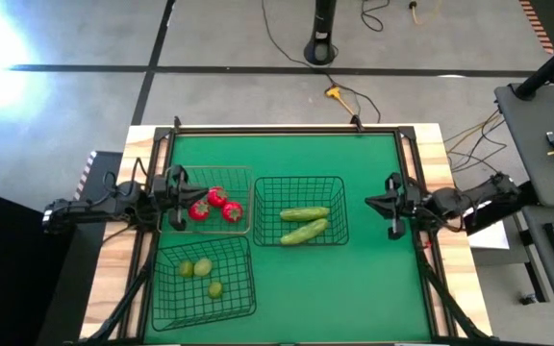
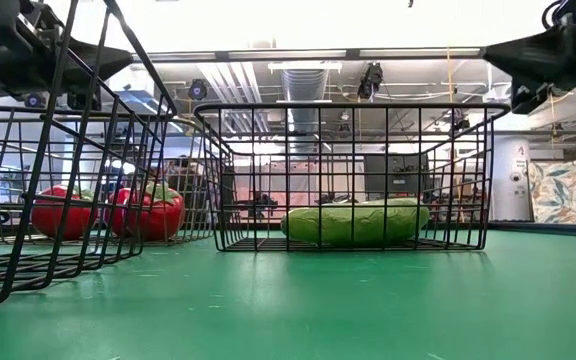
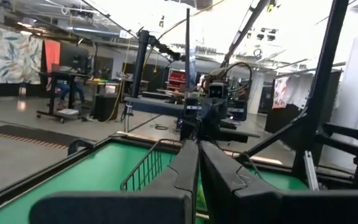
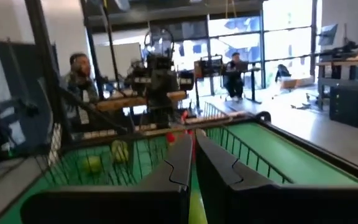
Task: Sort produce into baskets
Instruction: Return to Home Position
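Three red tomatoes (image 1: pixel 215 205) lie in the paler wire basket (image 1: pixel 248 200) at the left. Two green cucumbers (image 1: pixel 304 223) lie in the middle dark basket (image 1: pixel 301 180); they also show in the low view (image 2: pixel 356 221). Three yellow-green fruits (image 1: pixel 203 272) lie in the near-left dark basket (image 1: pixel 200 309). My left gripper (image 1: pixel 185 194) is shut and empty at the tomato basket's left side, above the table. My right gripper (image 1: pixel 369 202) is shut and empty, right of the cucumber basket.
The green mat (image 1: pixel 373 279) lies bare at the right and near right. A black frame rail (image 1: pixel 287 132) runs along the table's far edge. People show in the room beyond the table in the right wrist view (image 4: pixel 79 71).
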Controlling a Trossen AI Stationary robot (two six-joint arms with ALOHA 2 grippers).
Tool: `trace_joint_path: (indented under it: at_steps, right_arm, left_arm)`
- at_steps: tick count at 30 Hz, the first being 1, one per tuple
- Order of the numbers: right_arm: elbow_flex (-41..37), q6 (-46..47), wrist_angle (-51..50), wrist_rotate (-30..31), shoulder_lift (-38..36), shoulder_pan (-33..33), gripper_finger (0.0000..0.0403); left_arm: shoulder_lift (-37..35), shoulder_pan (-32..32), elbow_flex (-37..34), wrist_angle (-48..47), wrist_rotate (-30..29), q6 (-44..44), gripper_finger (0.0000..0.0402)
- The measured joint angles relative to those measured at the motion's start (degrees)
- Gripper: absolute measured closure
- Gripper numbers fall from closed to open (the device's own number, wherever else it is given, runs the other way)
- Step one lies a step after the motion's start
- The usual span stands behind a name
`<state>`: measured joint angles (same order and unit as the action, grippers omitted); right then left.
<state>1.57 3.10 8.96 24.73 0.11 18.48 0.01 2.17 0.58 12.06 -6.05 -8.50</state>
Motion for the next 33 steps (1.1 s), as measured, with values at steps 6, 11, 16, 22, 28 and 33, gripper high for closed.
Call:
trace_joint_path:
  at_steps: [6,11,16,22,28,33]
  right_arm:
    - [0.01,-0.34,-2.28,-2.17,0.2,-2.63,0.039]
    - [-0.49,1.39,-3.22,-2.74,0.45,-3.42,0.039]
    - [-0.86,2.47,-5.16,-2.9,1.53,-3.48,0.039]
    - [-0.86,0.06,-3.79,-2.71,2.55,-3.52,0.039]
    - [-0.88,0.74,-4.88,-2.71,2.59,-3.52,0.039]
    - [-0.88,-0.2,-5.22,-2.71,3.86,-3.52,0.039]
  left_arm:
    - [0.35,-0.02,0.0,-0.15,-5.57,1.1,0.0401]
    - [0.54,-0.02,0.08,-0.88,-9.54,0.18,0.0401]
    - [0.7,0.0,0.27,-1.1,-9.91,0.65,0.0401]
    - [0.73,-0.15,0.33,-3.01,-5.16,-4.73,0.0401]
    - [0.38,-0.13,0.07,-2.8,-5.07,2.14,0.0401]
    - [0.45,-0.14,0.07,-4.24,-6.34,2.31,0.0401]
